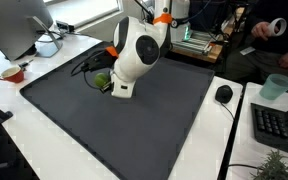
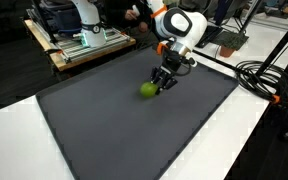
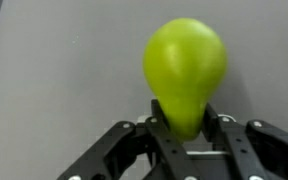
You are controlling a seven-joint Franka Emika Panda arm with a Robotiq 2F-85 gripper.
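A green pear-shaped fruit [image 3: 185, 70] fills the middle of the wrist view, its narrow end clamped between the two black fingers of my gripper [image 3: 185, 128]. In both exterior views the gripper [image 2: 162, 82] is low over the dark grey mat [image 2: 134, 130], shut on the green pear [image 2: 147, 90]. In an exterior view the pear [image 1: 101, 80] shows just beside the white arm, partly hidden by it. I cannot tell whether the pear rests on the mat or is held just above it.
The mat [image 1: 114, 120] covers a white table. A computer mouse [image 1: 223, 94], a keyboard [image 1: 278, 125] and a teal cup [image 1: 275, 87] lie to one side. A red mug [image 1: 12, 73] and a monitor [image 1: 14, 30] stand at another side. Thick cables [image 2: 269, 80] run beside the mat.
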